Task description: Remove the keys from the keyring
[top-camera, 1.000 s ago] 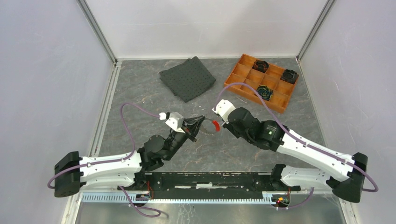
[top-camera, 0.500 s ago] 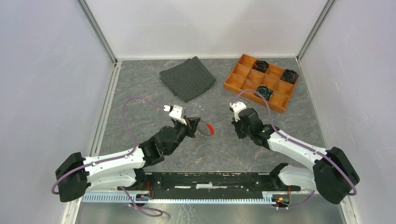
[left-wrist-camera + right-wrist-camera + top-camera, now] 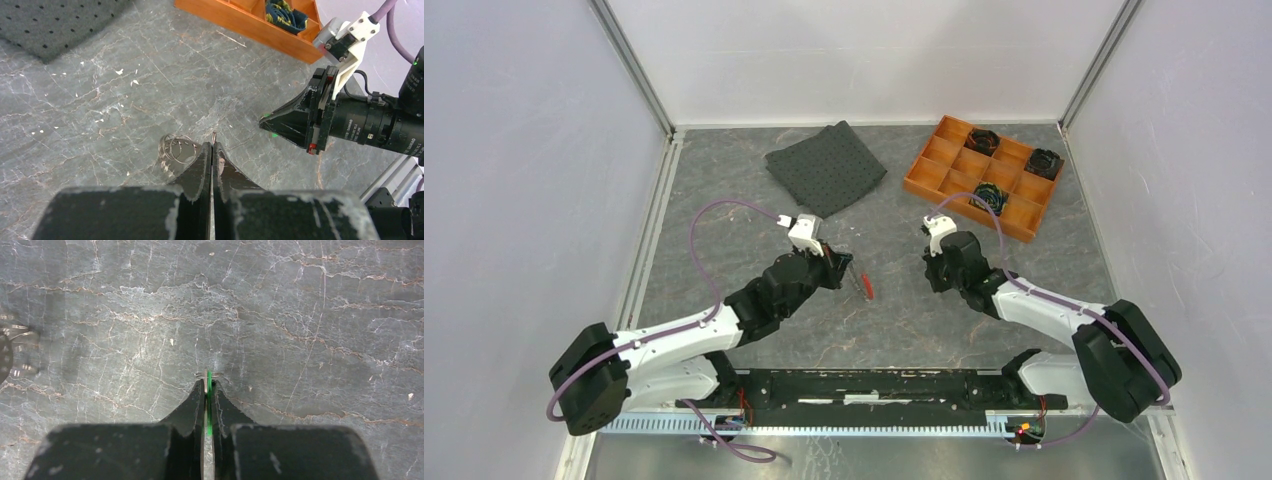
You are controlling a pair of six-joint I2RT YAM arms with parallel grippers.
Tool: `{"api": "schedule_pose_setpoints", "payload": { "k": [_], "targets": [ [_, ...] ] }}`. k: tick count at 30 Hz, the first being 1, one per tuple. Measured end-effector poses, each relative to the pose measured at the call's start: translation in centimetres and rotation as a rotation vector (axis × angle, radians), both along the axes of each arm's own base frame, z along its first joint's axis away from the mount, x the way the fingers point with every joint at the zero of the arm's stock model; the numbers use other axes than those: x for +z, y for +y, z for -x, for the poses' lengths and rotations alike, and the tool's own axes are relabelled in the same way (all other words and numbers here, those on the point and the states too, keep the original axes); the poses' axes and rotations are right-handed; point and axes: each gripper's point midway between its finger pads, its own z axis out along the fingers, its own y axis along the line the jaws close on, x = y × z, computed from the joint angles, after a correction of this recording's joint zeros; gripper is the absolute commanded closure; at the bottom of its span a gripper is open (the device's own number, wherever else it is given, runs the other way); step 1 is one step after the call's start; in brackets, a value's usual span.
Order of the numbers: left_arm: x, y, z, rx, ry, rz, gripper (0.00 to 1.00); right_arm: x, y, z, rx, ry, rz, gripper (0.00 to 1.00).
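Condition of my two arms, as inspected.
My left arm [image 3: 664, 345] and right arm [image 3: 1044, 305] are wearing white shells over black joints; purple cables [image 3: 692, 240] are looping off both; my black fingers [image 3: 197, 170] are showing scuffed, greying edges.

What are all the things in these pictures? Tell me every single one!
cloth: one, dark grey, dotted, far side of the table
tray: one, orange, compartmented, far right
folded cloths: three, dark, in separate tray compartments
keyring: one, grey wire, at the left fingertips
red key: one, beside the left end effector's tip
green key: one, pinched by the right end effector
table: one, grey marbled
left end effector: black, shut
right end effector: black, shut
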Motion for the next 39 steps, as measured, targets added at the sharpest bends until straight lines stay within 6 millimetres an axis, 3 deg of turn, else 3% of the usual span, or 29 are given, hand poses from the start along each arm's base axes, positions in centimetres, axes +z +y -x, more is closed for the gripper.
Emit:
{"api": "schedule_pose_setpoints", "payload": {
  "k": [15,18,22,27,28,29,30,39],
  "targets": [
    [-1.0,0.7,-0.5,0.017,0.038,-0.014,0.98,-0.7,-1.1,-0.2,-0.022,0.005,-0.013,0.78],
    [-1.1,0.7,-0.4,0.009,0.041,-0.015,0.98,-0.7,-1.2,-0.3,-0.022,0.005,-0.015,0.69],
    [-1.2,0.8,-0.5,0.014,0.046,-0.021,0.98,-0.3,-1.2,-0.3,-0.021,-0.004,-0.02,0.49],
    [-1.4,1.1,-0.8,0.021,0.051,-0.025,0.98,1.0,-1.2,-0.2,-0.017,-0.034,-0.034,0.3],
    [-1.6,1.1,-0.8,0.022,0.054,-0.027,0.98,1.4,-1.2,-0.3,-0.016,-0.041,-0.037,0.23],
    [-1.7,1.1,-0.9,0.023,0.056,-0.029,0.98,1.8,-1.2,-0.3,-0.016,-0.048,-0.04,0.08],
    [-1.7,1.2,-0.9,0.025,0.058,-0.031,0.98,2.3,-1.2,-0.3,-0.015,-0.056,-0.044,0.02],
    [-2.6,3.0,-2.0,0.092,0.079,-0.062,0.98,8.6,-1.1,-0.7,-0.015,-0.2,-0.122,0.02]
  ]
}}
